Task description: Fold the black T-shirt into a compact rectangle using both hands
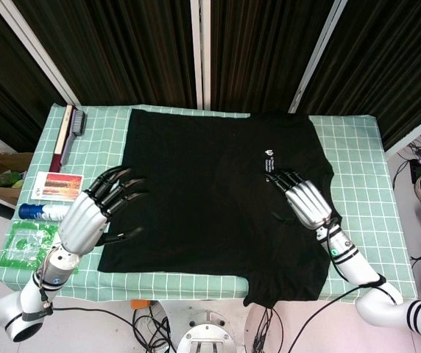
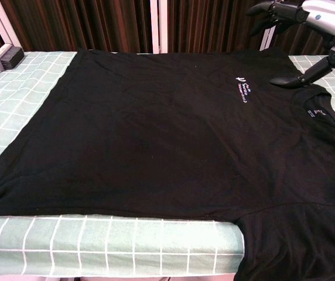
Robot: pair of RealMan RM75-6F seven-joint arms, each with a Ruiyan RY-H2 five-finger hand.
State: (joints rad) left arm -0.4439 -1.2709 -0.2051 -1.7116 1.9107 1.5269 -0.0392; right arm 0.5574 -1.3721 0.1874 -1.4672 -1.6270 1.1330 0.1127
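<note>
Lying flat across the checkered desk, the black T-shirt spreads between both arms. The left robot hand hovers with fingers spread at its left edge. The right robot hand, fingers apart and empty, sits over the chest print.

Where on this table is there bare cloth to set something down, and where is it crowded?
Free: the checked tablecloth right of the T-shirt, and the narrow strip between the shirt's hem and the brush. Crowded: the left edge, with brush, card, bottle, green packet and left hand. The right hand hovers over the shirt.
</note>
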